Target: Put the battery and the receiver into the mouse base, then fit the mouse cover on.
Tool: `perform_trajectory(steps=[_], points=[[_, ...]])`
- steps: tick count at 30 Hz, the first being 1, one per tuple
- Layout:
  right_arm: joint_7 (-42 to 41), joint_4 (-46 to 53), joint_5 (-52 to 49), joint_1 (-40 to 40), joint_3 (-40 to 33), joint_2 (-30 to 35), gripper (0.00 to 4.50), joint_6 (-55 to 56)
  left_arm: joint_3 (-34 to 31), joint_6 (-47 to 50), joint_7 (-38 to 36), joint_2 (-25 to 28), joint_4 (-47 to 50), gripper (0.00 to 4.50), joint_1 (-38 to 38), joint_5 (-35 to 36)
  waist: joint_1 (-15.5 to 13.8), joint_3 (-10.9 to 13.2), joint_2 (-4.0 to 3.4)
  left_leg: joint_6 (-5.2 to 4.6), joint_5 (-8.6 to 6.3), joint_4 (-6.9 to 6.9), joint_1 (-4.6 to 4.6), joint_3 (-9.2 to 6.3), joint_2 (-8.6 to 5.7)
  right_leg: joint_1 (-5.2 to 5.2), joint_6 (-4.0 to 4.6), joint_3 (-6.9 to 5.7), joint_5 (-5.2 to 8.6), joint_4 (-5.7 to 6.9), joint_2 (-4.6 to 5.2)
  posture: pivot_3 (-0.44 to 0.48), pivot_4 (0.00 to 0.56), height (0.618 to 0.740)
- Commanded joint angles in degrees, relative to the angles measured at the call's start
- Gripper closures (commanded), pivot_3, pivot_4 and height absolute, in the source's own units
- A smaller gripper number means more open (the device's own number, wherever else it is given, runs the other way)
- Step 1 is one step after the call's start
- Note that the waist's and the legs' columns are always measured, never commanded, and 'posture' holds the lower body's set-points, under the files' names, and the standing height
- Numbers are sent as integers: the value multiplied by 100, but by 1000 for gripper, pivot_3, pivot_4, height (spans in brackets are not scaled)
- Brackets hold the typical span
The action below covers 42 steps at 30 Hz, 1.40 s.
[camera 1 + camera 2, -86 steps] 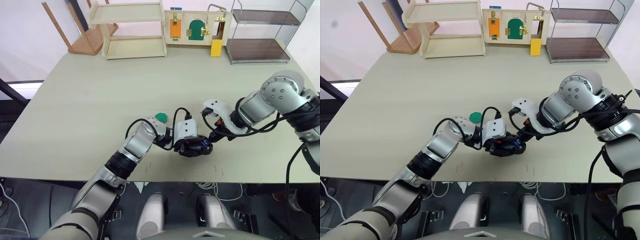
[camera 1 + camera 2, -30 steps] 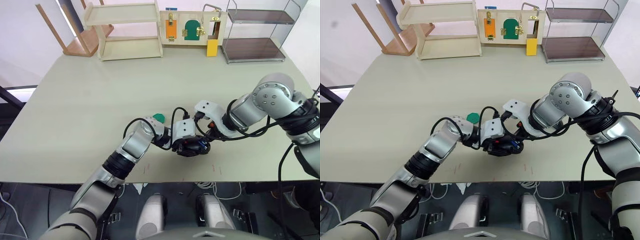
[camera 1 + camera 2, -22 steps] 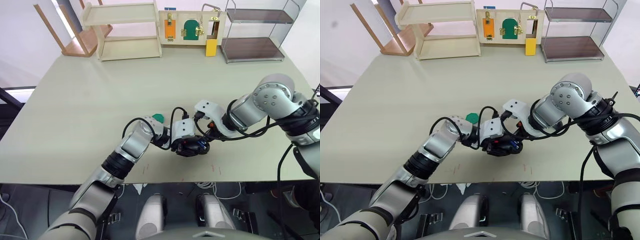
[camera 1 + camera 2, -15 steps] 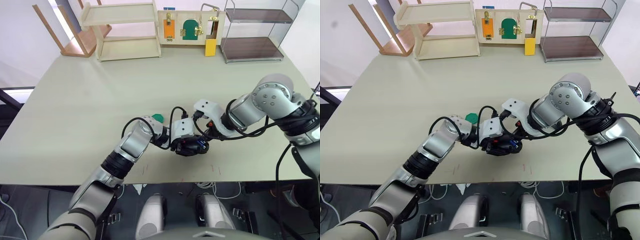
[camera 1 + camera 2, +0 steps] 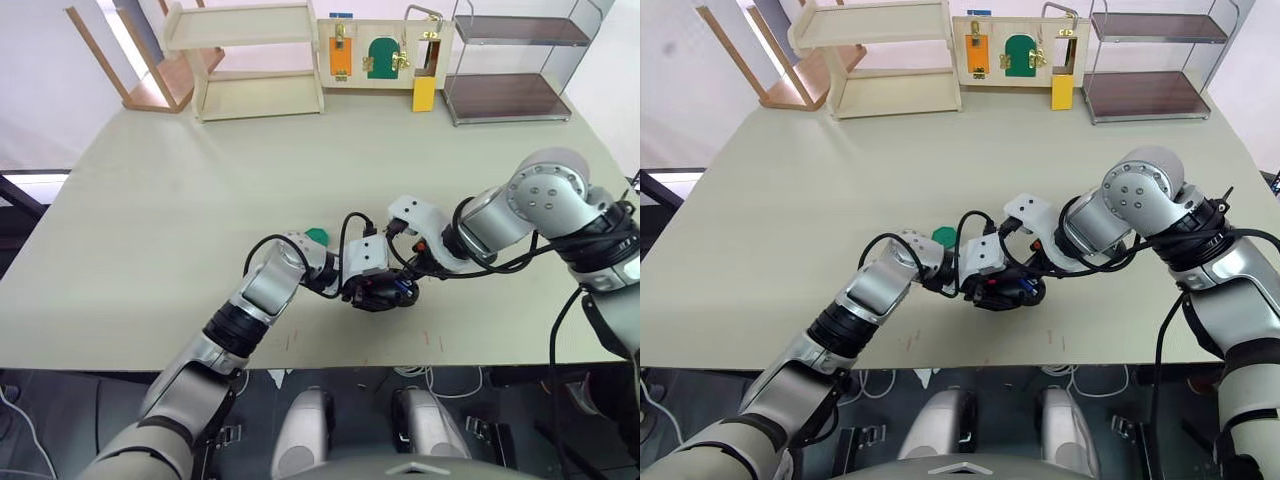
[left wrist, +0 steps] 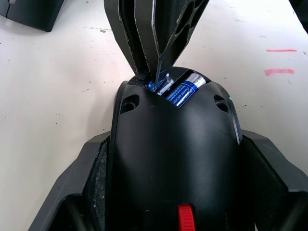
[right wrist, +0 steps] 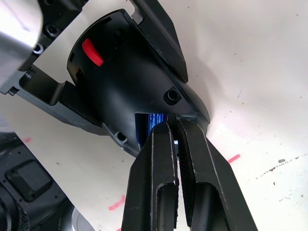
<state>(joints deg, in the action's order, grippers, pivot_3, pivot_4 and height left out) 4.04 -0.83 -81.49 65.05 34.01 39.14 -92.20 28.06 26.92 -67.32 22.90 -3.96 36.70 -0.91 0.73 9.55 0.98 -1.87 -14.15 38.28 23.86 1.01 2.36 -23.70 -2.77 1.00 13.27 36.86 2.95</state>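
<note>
While left hand (image 5: 375,292) clamping mouse base (image 6: 173,159)

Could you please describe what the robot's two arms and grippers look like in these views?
Both arms are silver-grey metal with black joint bands and rounded housings; the right arm has a large domed joint. Loose black cables loop around each wrist, beside white box-shaped wrist modules. The left gripper has broad matte black fingers; the right gripper has long, tapering black fingers with ribbed cut-outs.
</note>
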Motion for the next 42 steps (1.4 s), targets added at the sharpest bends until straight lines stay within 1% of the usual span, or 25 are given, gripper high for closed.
perform_trajectory(steps=[1,6,17,42], points=[[-42,165,-267,-12,248,59,4500,-30,217,57,38,-79,-183,1494,-134,-42,-9,0,0,0,0,-1,3,0,-2,0,0,-1,0,-3,4,0,150,740],[34,293,-323,-90,249,152,4500,-30,219,50,53,-81,-161,1494,-159,-55,-20,0,0,0,0,-2,11,1,-9,0,-2,-5,1,-12,15,0,150,740],[-25,467,7,-143,206,348,4500,-30,229,69,43,-75,-106,1494,-184,-55,-44,0,0,-1,0,-3,14,-4,-10,0,-2,-11,1,-14,17,0,150,740],[-526,194,126,195,-81,348,4500,-30,278,143,-96,-30,-117,1494,-123,-80,-53,1,0,0,-1,-3,23,-9,-12,-2,-2,-17,1,-17,17,0,150,740]])
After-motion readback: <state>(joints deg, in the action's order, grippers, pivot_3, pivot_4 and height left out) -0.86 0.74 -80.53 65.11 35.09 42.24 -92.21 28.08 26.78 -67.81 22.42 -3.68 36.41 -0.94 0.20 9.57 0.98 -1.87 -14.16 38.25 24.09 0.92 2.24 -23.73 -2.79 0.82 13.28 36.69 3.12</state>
